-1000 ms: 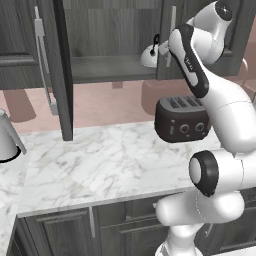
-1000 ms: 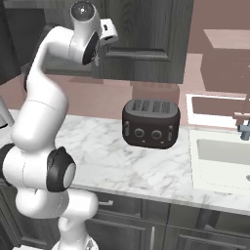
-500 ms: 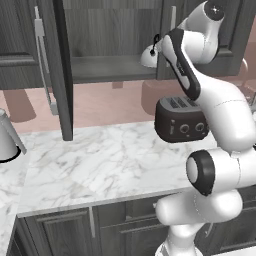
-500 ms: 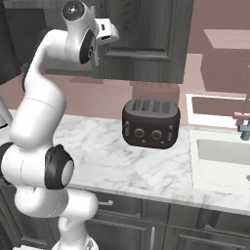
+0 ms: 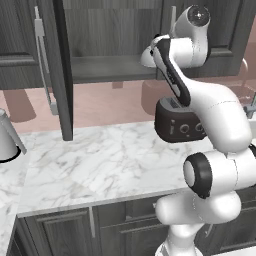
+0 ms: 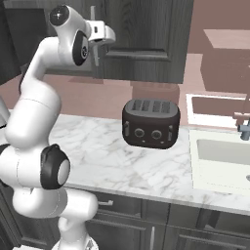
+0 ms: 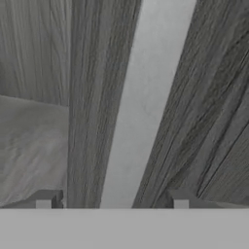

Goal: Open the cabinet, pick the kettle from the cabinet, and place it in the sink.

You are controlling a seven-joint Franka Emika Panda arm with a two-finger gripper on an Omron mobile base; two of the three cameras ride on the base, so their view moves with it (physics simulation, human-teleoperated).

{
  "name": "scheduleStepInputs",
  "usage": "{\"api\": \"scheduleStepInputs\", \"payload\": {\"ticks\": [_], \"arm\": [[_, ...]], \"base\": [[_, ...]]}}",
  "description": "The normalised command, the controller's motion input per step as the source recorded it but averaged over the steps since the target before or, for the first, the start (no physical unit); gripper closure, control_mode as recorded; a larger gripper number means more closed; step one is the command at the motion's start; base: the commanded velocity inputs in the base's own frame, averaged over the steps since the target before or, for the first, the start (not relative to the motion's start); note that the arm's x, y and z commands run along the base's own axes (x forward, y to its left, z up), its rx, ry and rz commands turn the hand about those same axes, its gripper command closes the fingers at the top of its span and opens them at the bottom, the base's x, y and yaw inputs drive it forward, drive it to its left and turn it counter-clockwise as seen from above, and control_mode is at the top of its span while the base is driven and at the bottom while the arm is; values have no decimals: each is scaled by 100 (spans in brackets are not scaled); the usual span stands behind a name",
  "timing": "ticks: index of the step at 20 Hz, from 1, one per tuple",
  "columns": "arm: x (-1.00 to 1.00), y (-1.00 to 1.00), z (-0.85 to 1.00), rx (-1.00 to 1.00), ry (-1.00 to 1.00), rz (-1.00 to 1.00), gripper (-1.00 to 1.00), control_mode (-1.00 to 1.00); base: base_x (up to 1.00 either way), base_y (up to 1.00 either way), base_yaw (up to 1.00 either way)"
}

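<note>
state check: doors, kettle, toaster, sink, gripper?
Dark grey wood-grain wall cabinet: left door swung open, right door closed.
Small silver-grey dome kettle: on the cabinet shelf, partly hidden by the right door and the arm.
Black toaster: upright on the marble counter.
Off-white sink: empty.
Gripper: fingers open astride the silver bar handle.

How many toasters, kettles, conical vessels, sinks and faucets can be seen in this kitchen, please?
toaster, black: 1
kettle, in the open cabinet, partly hidden behind the arm: 1
conical silver vessel, at the left end of the counter: 1
sink: 1
faucet: 1
Total: 5
</note>
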Motion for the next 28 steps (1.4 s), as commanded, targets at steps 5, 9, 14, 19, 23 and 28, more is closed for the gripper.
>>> {"api": "scheduleStepInputs", "payload": {"ticks": [5, 9, 14, 19, 23, 28], "arm": [[28, -3, 4, 1, -6, -4, 100, -100], [32, -4, 1, 2, -6, -2, 100, -100], [32, -13, 2, 3, -4, 0, 100, -100], [30, -16, 1, 8, 0, 0, 100, -100], [25, -2, 0, 14, 0, 0, 100, -100], [1, -9, 0, 10, 0, 0, 100, -100]], "base": [[0, 0, 0], [0, 0, 0], [0, 0, 0], [0, 0, 0], [0, 0, 0], [0, 0, 0]]}}
